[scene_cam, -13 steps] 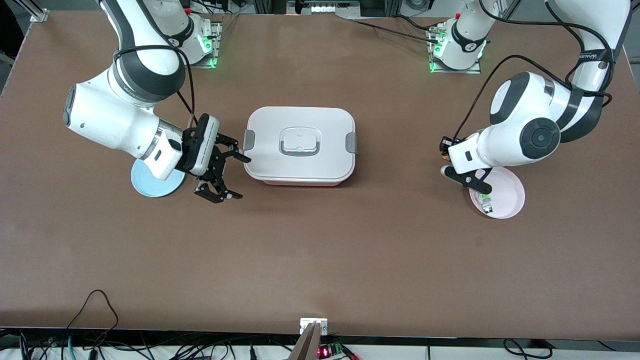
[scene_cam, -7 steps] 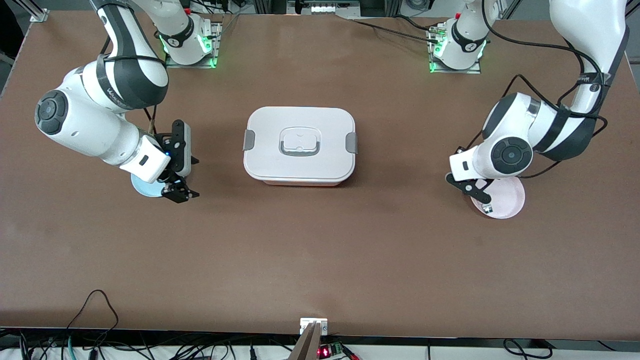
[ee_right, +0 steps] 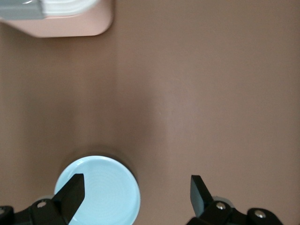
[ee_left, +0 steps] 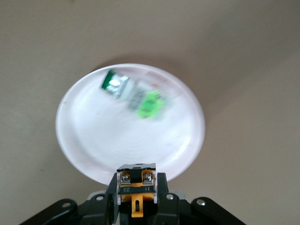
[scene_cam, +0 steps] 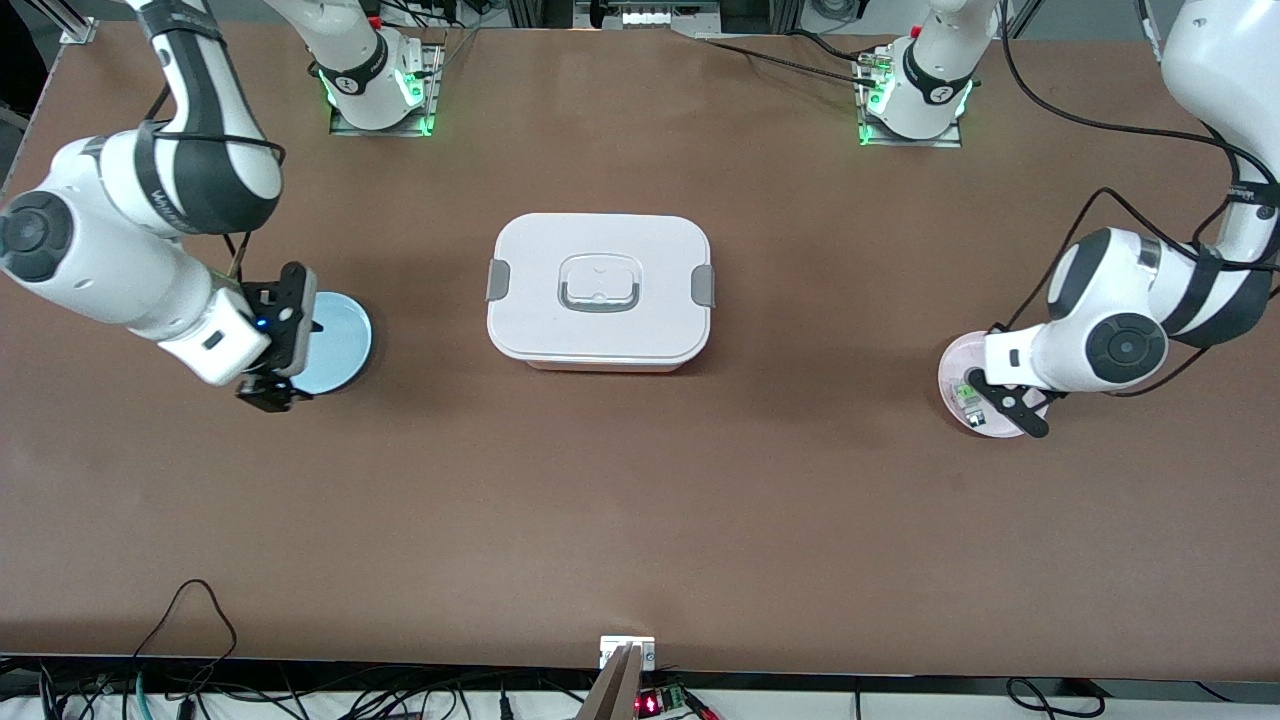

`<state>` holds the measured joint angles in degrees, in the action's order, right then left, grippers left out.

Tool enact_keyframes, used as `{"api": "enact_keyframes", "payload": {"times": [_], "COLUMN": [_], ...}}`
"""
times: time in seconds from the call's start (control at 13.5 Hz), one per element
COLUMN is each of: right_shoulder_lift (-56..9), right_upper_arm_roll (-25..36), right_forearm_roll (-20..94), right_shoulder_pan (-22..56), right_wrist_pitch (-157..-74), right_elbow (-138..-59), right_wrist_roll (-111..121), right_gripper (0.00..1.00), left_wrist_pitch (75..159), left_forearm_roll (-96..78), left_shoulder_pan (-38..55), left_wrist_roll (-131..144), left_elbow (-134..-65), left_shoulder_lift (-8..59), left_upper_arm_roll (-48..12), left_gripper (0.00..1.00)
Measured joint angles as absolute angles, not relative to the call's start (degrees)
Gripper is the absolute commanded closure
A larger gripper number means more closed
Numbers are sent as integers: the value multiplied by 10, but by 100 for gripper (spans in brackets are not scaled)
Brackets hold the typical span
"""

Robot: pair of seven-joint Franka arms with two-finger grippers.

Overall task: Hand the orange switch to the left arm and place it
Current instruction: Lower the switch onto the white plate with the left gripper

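Brown tabletop spreads under me as my bent left gripper (ee_left: 136, 206) clamps the tiny black orange switch (ee_left: 136, 187) above the pale pink round plate (scene_cam: 950, 365), while my right gripper (ee_right: 136, 192) hangs spread over the light blue plate (scene_cam: 340, 340), the white lidded box (scene_cam: 598, 291) between them.

A tiny black switch (ee_left: 136, 185) with an orange middle sits upright, clamped between the jaws of the left gripper (ee_left: 136, 206), over the edge of a pink plate (ee_left: 93, 140). The white lidded box (scene_cam: 599, 291), with grey clasps and handle, rests closed mid-counter between both arms.
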<state>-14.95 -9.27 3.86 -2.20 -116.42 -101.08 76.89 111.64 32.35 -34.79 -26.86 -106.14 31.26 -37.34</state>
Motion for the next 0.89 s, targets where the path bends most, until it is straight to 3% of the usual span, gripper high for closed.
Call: {"api": "enact_keyframes", "payload": {"times": [0.52, 0.89], "right_shoulder_lift": [-134, -123], "right_upper_arm_roll": [-92, -92], "right_forearm_roll": [39, 19], "right_shoulder_pan": [-20, -19], "right_wrist_pitch": [-1147, -1064], "right_elbow": [-1011, -1002], "right_wrist_roll": [308, 24], "right_gripper": [0, 0], "left_wrist_pitch": [1207, 1236], "left_forearm_roll": [335, 335], "left_shoulder_pan": [-386, -423], "left_wrist_roll": [-501, -567], "left_elbow": [-1055, -1055], "left_shoulder_lift": [368, 412], "left_upper_arm_roll": [-369, -368], "left_gripper": [100, 100]}}
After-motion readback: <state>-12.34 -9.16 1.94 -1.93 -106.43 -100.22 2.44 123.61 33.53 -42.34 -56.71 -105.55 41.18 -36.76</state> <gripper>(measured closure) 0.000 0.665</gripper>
